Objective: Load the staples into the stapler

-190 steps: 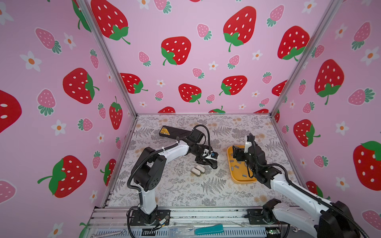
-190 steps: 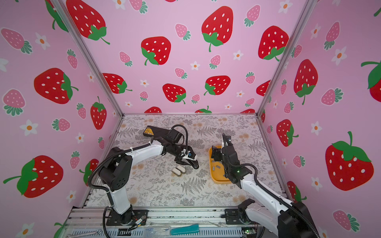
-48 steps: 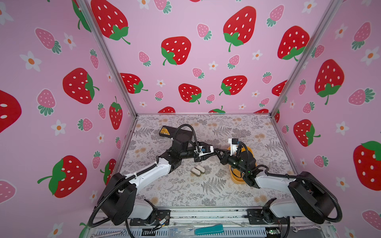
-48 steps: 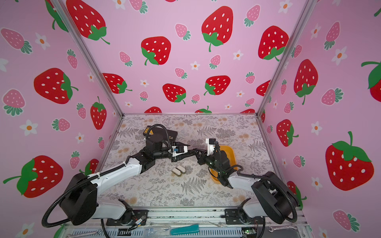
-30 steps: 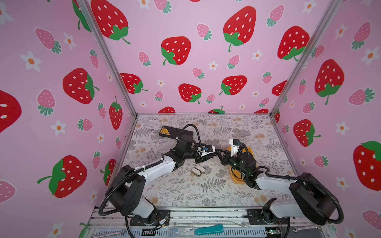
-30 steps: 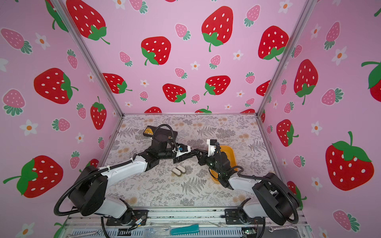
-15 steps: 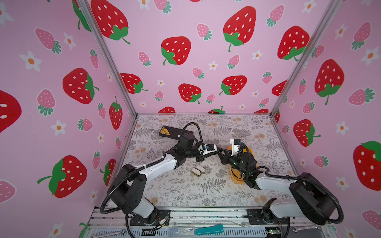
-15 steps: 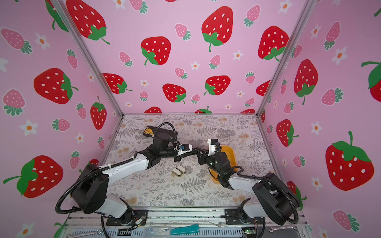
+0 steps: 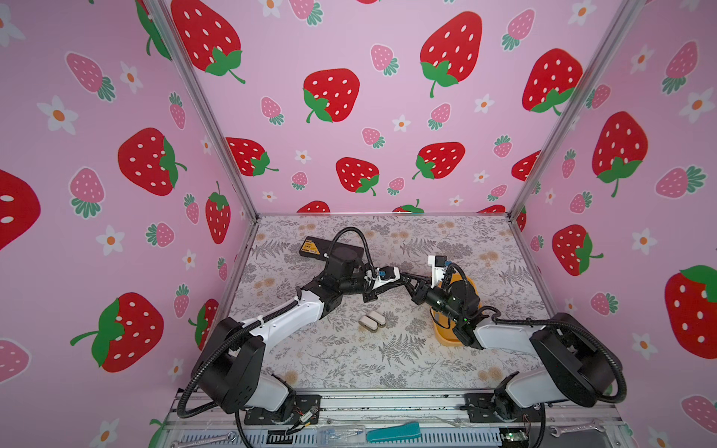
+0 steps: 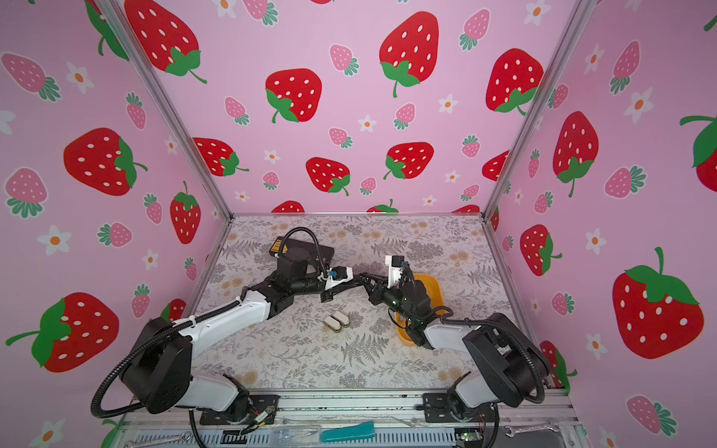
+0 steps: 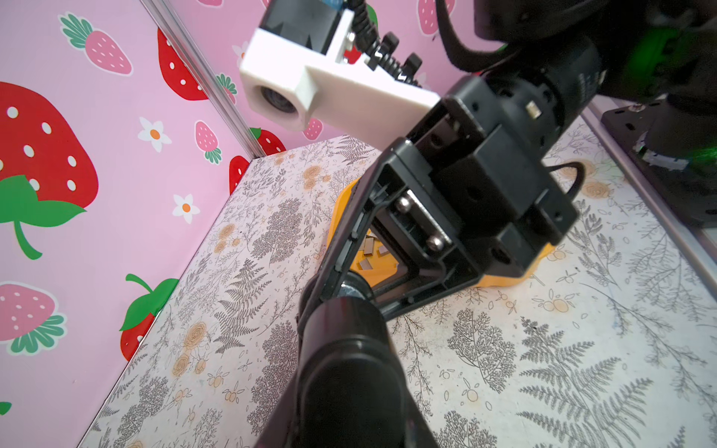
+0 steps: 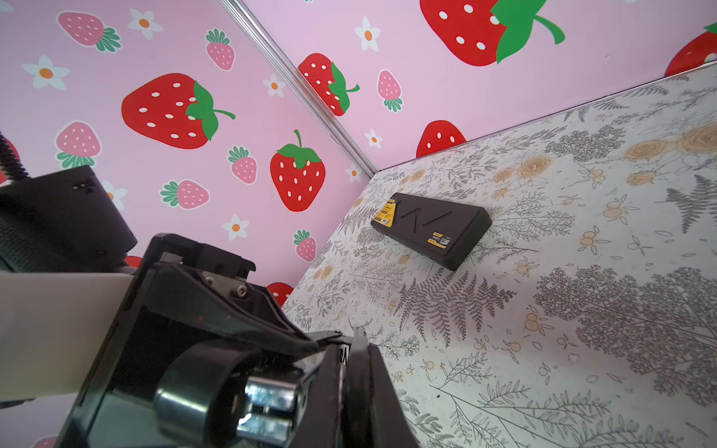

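Both grippers meet above the middle of the table. My left gripper [image 9: 396,280] [image 10: 355,280] is shut on a black, round-topped stapler [image 11: 343,360] whose chrome front end [image 12: 267,407] faces the right arm. My right gripper [image 9: 408,280] [image 12: 351,349] has its fingers pressed together at the stapler's front. A thin pale sliver, seemingly a strip of staples, is pinched between them. More staples [image 11: 368,245] lie loose in the orange tray [image 9: 467,287] [image 10: 430,283] under the right wrist.
A flat black box [image 9: 314,246] [image 12: 430,229] with yellow labels lies at the back left. Two small white pieces [image 9: 372,320] [image 10: 336,321] sit side by side on the floral mat below the grippers. Pink walls close in three sides.
Since several seconds ago the right gripper has left the tray and both grippers have come together mid-table. Over the last second the left gripper edged a little to the left.
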